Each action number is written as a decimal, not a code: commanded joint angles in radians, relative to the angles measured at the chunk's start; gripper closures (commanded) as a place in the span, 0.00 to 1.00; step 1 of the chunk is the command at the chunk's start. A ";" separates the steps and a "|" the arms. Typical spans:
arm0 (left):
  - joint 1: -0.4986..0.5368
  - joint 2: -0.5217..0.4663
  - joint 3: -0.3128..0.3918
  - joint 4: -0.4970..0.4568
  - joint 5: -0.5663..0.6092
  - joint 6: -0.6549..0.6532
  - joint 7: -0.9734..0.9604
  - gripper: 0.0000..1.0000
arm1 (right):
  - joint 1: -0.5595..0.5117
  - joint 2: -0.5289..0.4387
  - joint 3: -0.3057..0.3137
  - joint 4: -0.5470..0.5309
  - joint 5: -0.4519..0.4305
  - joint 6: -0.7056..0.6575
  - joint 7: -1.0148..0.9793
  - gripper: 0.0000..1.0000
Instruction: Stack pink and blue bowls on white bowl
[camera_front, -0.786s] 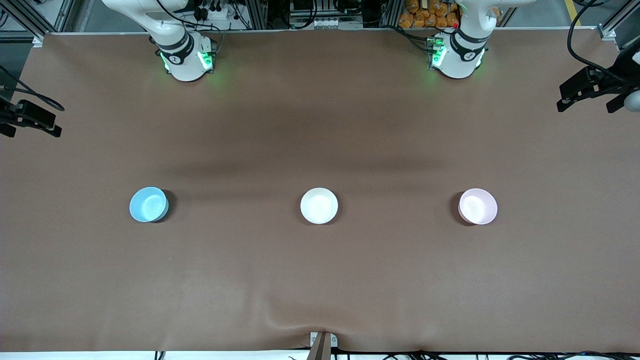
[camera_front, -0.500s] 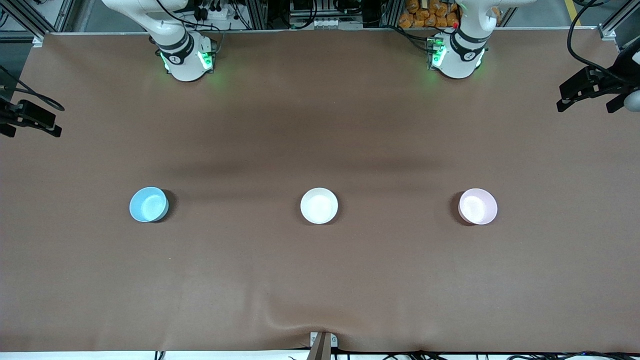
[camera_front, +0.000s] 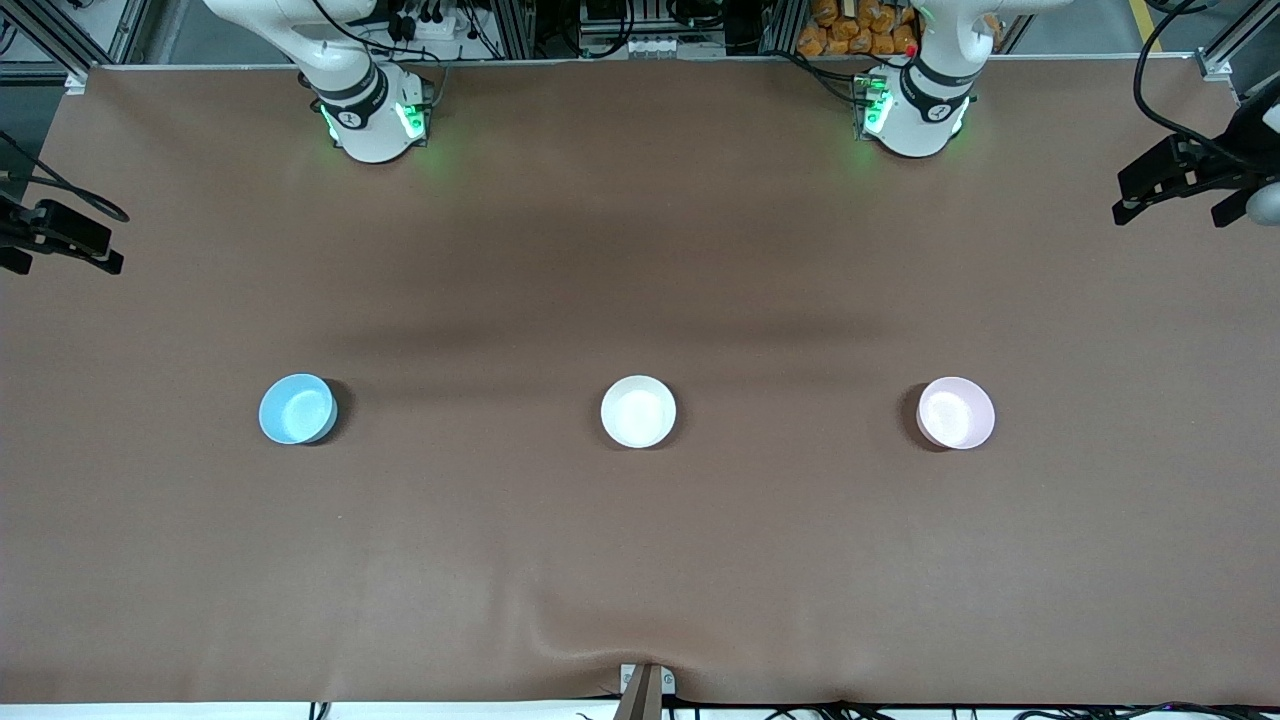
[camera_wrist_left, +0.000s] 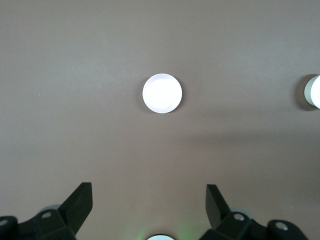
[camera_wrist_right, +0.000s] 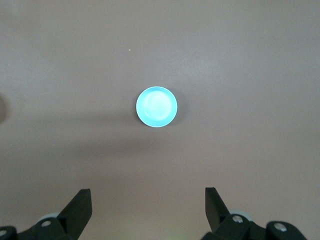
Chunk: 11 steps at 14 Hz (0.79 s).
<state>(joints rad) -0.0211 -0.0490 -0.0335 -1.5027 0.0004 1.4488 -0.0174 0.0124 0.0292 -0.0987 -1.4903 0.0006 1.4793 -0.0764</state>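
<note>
Three bowls stand in a row across the middle of the brown table (camera_front: 640, 560). The light blue bowl (camera_front: 297, 409) is toward the right arm's end, the white bowl (camera_front: 638, 411) is in the middle, and the pale pink bowl (camera_front: 956, 412) is toward the left arm's end. My left gripper (camera_wrist_left: 148, 192) is open and empty high over the table, with the pink bowl (camera_wrist_left: 162, 93) looking washed-out below it and the white bowl (camera_wrist_left: 314, 92) at the picture's edge. My right gripper (camera_wrist_right: 148, 196) is open and empty high over the blue bowl (camera_wrist_right: 156, 107). Both grippers show in the front view.
My black grippers hang at both ends of the table (camera_front: 1185, 178) (camera_front: 62, 236). A small bracket (camera_front: 645, 684) sits at the table's near edge, where the cloth is wrinkled. The two arm bases (camera_front: 372, 118) (camera_front: 912, 112) stand along the edge farthest from the front camera.
</note>
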 joint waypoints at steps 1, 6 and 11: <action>0.006 0.014 -0.002 0.013 -0.007 -0.011 0.014 0.00 | 0.001 -0.002 -0.004 -0.001 0.001 -0.002 0.004 0.00; 0.012 0.089 0.003 0.021 0.000 0.007 0.017 0.00 | 0.001 0.008 -0.004 0.002 -0.002 0.009 0.003 0.00; 0.033 0.227 0.004 0.010 0.035 0.113 0.020 0.00 | -0.011 0.081 -0.006 0.009 0.004 0.053 0.003 0.00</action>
<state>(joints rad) -0.0097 0.1243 -0.0273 -1.5071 0.0153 1.5378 -0.0173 0.0118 0.0793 -0.1041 -1.4914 0.0006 1.5081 -0.0763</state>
